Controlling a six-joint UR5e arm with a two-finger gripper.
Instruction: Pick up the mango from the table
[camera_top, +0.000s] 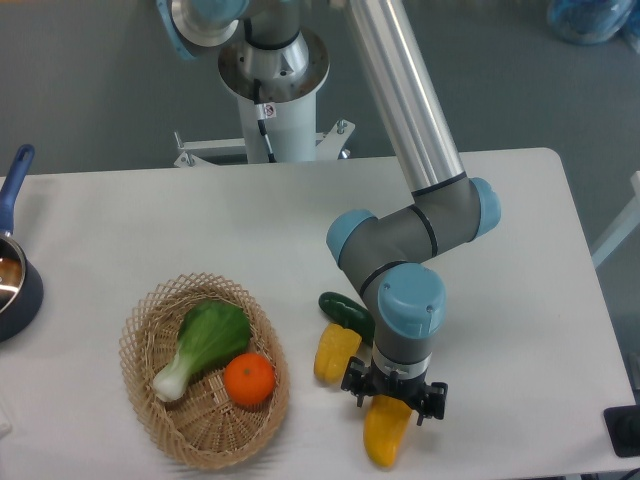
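One smooth yellow-orange mango (385, 437) lies on the white tabletop (520, 330) near its front edge, w/ the arm's jaws (394, 395) right over its upper end. Jaws are open, not closed on it. Ridged yellow vegetable (336, 352) & dark green cucumber (345, 311) sit just left; woven wicker basket (150, 400) further left.

We see the gripper (394, 398) directly over the far end of the mango (385, 434) near the table's (520, 300) near edge. Left sits a wicker basket (150, 330) holding bok choy (203, 343) and an orange (248, 380).
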